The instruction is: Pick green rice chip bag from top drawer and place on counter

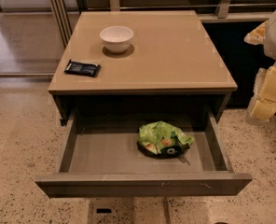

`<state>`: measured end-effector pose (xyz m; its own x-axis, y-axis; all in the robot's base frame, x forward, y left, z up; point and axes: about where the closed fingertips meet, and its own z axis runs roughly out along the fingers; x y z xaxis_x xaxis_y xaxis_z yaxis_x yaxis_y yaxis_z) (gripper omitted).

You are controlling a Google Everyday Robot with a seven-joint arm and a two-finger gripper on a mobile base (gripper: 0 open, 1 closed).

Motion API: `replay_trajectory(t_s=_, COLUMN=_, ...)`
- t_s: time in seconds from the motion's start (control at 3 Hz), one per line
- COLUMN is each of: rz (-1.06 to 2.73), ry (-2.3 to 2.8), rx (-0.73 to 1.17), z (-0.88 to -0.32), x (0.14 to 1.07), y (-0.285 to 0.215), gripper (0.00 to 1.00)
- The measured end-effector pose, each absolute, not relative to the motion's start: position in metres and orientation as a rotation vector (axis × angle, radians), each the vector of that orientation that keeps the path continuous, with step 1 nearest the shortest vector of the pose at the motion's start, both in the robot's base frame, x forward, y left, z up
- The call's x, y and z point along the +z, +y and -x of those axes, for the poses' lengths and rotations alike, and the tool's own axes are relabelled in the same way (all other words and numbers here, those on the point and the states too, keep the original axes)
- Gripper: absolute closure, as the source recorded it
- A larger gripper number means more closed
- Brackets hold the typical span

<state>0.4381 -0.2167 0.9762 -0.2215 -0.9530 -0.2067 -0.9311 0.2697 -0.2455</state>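
The green rice chip bag lies crumpled on the grey floor of the open top drawer, right of middle, its black end toward the front. The drawer is pulled out wide under the counter, a tan square tabletop. My gripper hangs at the right edge of the view, outside the drawer, to the right of and above the bag, beside the counter's right front corner. It holds nothing that I can see.
A white bowl stands on the counter at the back left. A small flat black packet lies near the counter's left edge. Speckled floor surrounds the cabinet; a railing runs behind it.
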Motion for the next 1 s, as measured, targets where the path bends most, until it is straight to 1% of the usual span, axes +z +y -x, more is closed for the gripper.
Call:
replay_trajectory(t_s=0.33, rz=1.725, ry=2.232, rx=-0.098, z=-0.438, x=0.976, y=-0.217, gripper=0.0)
replay_trajectory(t_s=0.67, rz=1.725, ry=2.232, rx=-0.098, z=-0.438, x=0.976, y=-0.217, gripper=0.16)
replay_trajectory(t_s=1.0, rz=1.674, ry=2.213, rx=-0.049, z=-0.444, x=0.954, y=-0.221, gripper=0.39)
